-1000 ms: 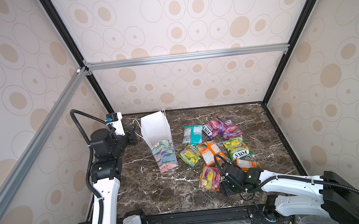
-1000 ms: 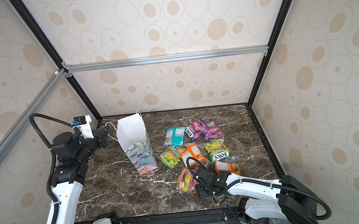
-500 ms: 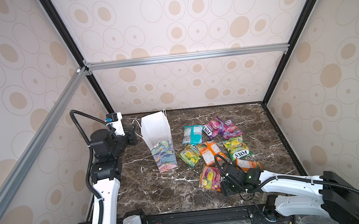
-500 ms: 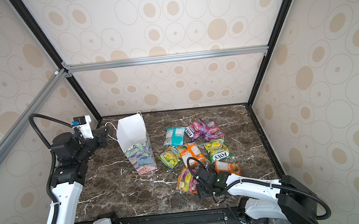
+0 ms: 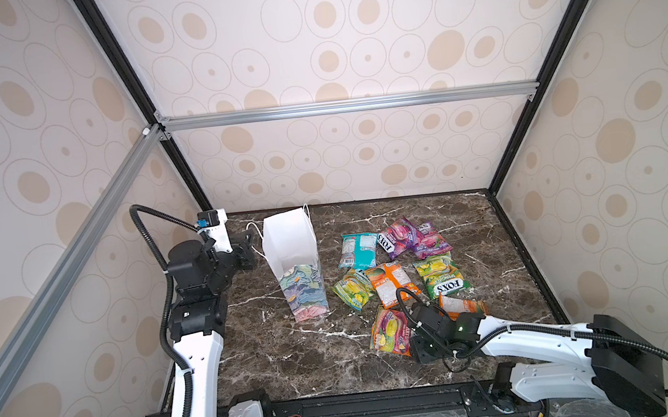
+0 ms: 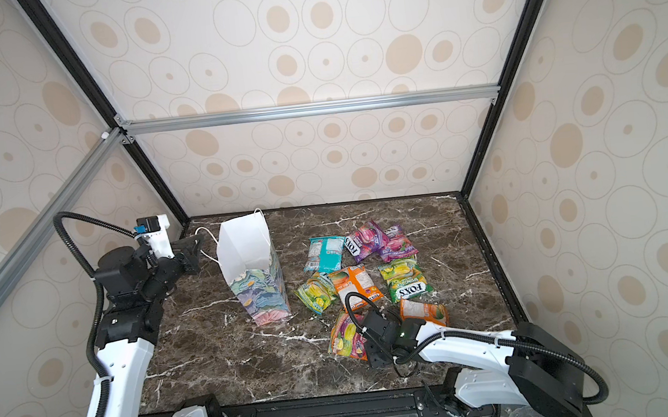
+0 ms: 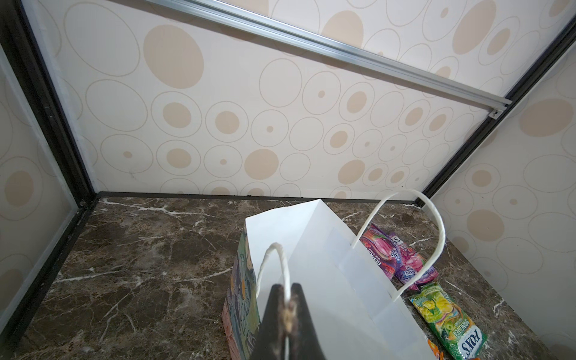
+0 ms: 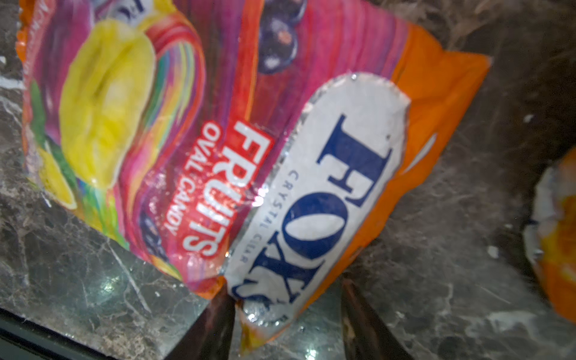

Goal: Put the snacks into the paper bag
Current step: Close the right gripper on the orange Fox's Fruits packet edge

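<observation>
The paper bag (image 5: pixel 291 243) stands upright at the back left, white inside and floral outside, also in the other top view (image 6: pixel 244 247). My left gripper (image 7: pixel 288 299) is shut on one white cord handle (image 7: pixel 274 249) of the bag (image 7: pixel 327 280). Several snacks lie to the bag's right: teal (image 5: pixel 359 249), purple-pink (image 5: pixel 404 236), green-yellow (image 5: pixel 441 276) and orange (image 5: pixel 389 281). My right gripper (image 8: pixel 285 296) is low at the table's front, open, its jaws on either side of a corner of the pink-orange FOX'S fruits packet (image 8: pixel 218 124), seen in both top views (image 5: pixel 388 329) (image 6: pixel 344 334).
Another orange packet (image 5: pixel 461 306) lies just behind the right wrist. A second green-yellow packet (image 5: pixel 352 289) sits between the bag and the orange one. Black frame posts and patterned walls close in the marble table (image 5: pixel 279 356) on three sides.
The right gripper's jaws have drawn closer together around the packet's corner. Both arms have kept their places, and the left still holds the handle.
</observation>
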### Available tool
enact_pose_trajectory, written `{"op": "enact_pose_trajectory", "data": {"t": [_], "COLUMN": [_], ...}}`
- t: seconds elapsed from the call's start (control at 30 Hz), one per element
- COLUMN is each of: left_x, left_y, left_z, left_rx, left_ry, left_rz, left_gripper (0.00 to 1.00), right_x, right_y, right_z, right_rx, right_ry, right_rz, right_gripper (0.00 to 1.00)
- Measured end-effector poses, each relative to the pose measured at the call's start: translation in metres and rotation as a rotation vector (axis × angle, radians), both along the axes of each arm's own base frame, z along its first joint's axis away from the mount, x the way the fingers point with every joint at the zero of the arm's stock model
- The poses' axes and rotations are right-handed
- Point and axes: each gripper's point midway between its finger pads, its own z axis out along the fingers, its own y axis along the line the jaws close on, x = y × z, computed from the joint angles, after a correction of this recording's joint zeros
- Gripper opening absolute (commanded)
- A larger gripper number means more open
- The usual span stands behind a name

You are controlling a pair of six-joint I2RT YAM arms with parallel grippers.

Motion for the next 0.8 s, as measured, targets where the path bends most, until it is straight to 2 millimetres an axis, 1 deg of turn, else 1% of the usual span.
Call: {"op": "enact_pose_trajectory", "data": {"t": [0.07,0.27,0.33,0.47,0.53,0.6,0.67,0.8], "left_x": [0.0000,0.0001,0.0000,-0.0001,-0.0001,-0.0001,0.0000,0.0001], "left_y": [0.0001,0.0001,-0.0003,-0.0006,-0.0005,-0.0005,-0.0005,0.0000], "left_z": [-0.0002,-0.0003,-0.0003,-0.0002,-0.0004,-0.0004,-0.0004,-0.0004], "left_rx": [0.000,0.000,0.000,-0.001,0.000,-0.001,0.000,0.000], "left_ry": [0.000,0.001,0.001,0.000,0.001,0.001,0.001,0.001], "left_rz": [0.000,0.000,-0.002,-0.004,-0.003,-0.003,-0.003,0.000], "left_gripper": [0.02,0.01,0.01,0.01,0.01,0.01,0.01,0.01], "right_x": [-0.0001,-0.0004,-0.0006,-0.0003,-0.0013,-0.0014,-0.0012,-0.0015], "right_y": [0.0001,0.0000,-0.0004,-0.0006,-0.0017,-0.0012,-0.0009,-0.0013], "right_z": [-0.0001,-0.0004,-0.0005,-0.0004,-0.0017,-0.0020,-0.0025,-0.0030], "right_rx": [0.001,0.013,0.019,0.021,0.012,0.006,-0.003,-0.009], "right_ry": [0.001,-0.006,-0.010,-0.014,-0.008,-0.003,0.001,0.006], "right_rz": [-0.002,-0.011,-0.015,-0.015,-0.015,-0.013,-0.010,-0.010], "right_gripper": [0.49,0.45,0.40,0.34,0.29,0.27,0.20,0.14]}}
